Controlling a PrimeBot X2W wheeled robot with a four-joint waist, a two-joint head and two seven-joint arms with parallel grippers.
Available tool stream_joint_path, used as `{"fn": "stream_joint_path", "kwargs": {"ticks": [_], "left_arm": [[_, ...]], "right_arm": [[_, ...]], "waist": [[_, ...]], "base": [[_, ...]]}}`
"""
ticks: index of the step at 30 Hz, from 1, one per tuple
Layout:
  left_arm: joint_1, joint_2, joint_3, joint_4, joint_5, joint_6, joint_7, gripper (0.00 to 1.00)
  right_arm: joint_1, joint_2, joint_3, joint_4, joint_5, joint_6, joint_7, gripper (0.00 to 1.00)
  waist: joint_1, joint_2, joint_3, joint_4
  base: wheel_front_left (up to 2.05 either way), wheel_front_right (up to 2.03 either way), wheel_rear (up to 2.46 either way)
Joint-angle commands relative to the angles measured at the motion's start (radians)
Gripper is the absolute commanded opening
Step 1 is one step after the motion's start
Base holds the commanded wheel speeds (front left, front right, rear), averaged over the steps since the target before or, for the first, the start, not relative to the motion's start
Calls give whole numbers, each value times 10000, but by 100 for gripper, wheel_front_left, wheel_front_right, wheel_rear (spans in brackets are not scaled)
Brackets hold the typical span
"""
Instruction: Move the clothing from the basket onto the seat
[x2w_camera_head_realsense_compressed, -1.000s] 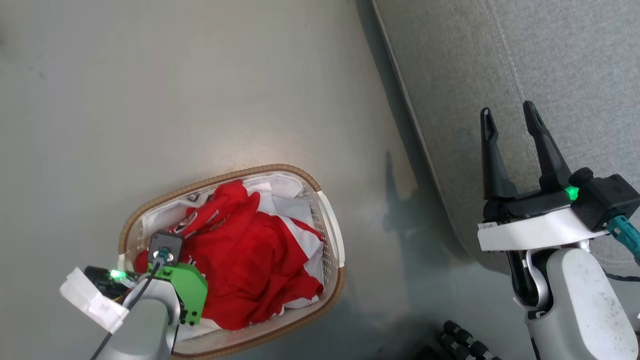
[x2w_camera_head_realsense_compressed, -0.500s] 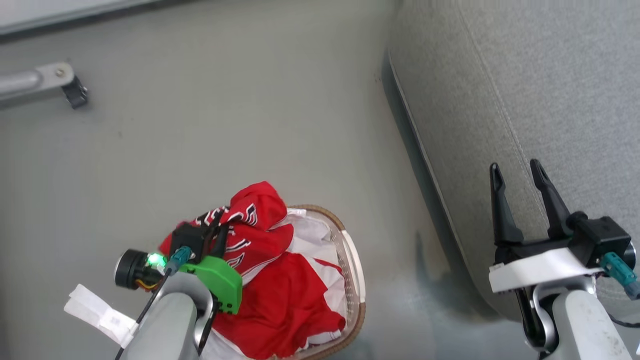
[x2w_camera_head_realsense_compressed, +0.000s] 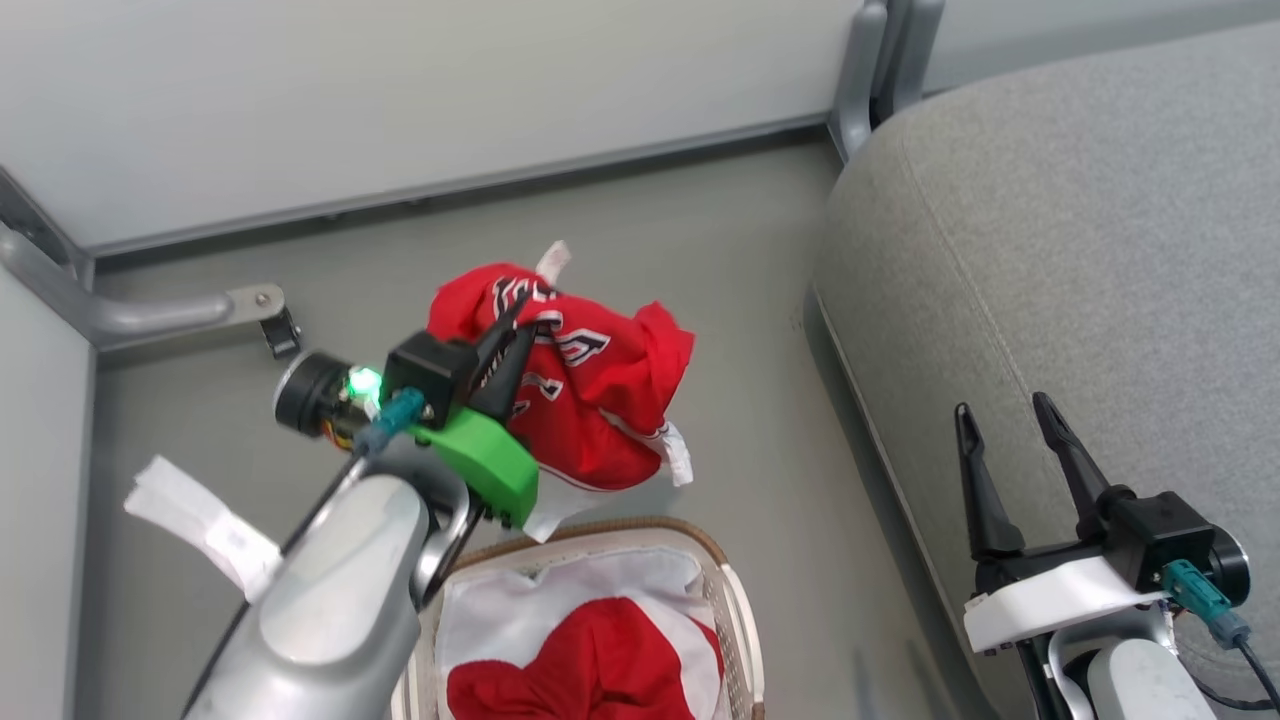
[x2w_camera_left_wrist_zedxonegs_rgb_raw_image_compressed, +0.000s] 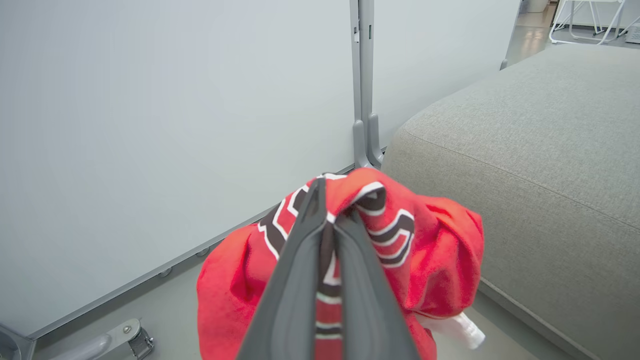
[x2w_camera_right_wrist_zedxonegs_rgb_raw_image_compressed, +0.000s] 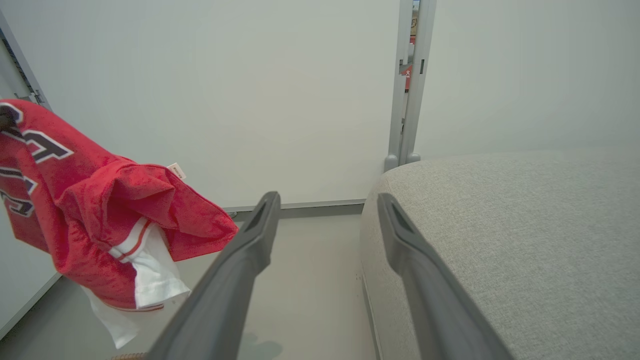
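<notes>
My left gripper (x2w_camera_head_realsense_compressed: 515, 315) is shut on a red jersey (x2w_camera_head_realsense_compressed: 590, 400) with black numerals, which hangs bunched in the air above the floor. The left wrist view has its fingers (x2w_camera_left_wrist_zedxonegs_rgb_raw_image_compressed: 350, 260) pinching the jersey (x2w_camera_left_wrist_zedxonegs_rgb_raw_image_compressed: 440, 260) fabric. The same jersey (x2w_camera_right_wrist_zedxonegs_rgb_raw_image_compressed: 90, 215) dangles at the left of the right wrist view. Below it stands the basket (x2w_camera_head_realsense_compressed: 730, 590) with a second red garment (x2w_camera_head_realsense_compressed: 600, 670) lying on its white liner. The grey seat (x2w_camera_head_realsense_compressed: 1080, 260) lies to the right. Over the seat's near edge my right gripper (x2w_camera_head_realsense_compressed: 1005, 420) stands open, holding nothing.
A pale partition wall (x2w_camera_head_realsense_compressed: 400, 100) runs along the back, with a grey metal foot and caster (x2w_camera_head_realsense_compressed: 255, 310) at the left and an upright post (x2w_camera_head_realsense_compressed: 880, 70) beside the seat's corner. Bare grey floor (x2w_camera_head_realsense_compressed: 740, 300) lies between basket and seat.
My left gripper has lifted the red jersey up out of the basket and now holds it clear above the rim. The head camera has tilted up, so the wall has come into view.
</notes>
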Motion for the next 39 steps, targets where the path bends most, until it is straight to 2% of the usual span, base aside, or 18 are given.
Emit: {"fn": "stream_joint_path", "kwargs": {"ticks": [1,11,20,23,32,39], "left_arm": [[-384,164,-155,-203,-180,-19,134,0],[-2349,524,-720,-1234,-1145,-19,1175,0],[-2918,321,-663,-876,-1464,40,1374,0],[-2965,191,-802,-768,-1460,35,1362,0],[-3087,-226,-1381,-907,-1445,14,1589,0],[-2749,-386,-1873,-1289,-1674,-7,1705,0]], "right_arm": [[102,-38,82,-11,-72,-7,-25,100],[-566,-36,1134,-190,13,-7,-25,100],[-1280,-39,3543,-287,1136,-7,-23,100],[-1664,-46,4074,30,1019,-7,-23,100],[-2997,-46,4792,1539,583,-7,-23,100],[-3554,-29,4384,2158,402,-7,-23,100]], "waist": [[1,-1,-835,237],[1,-1,-1287,237],[1,-1,-1466,158],[1,-1,-1507,167],[1,-1,-1657,404],[1,-1,-1746,689]], "base": [[0,0,0],[0,0,0],[0,0,0],[0,0,0],[0,0,0],[0,0,0]]}}
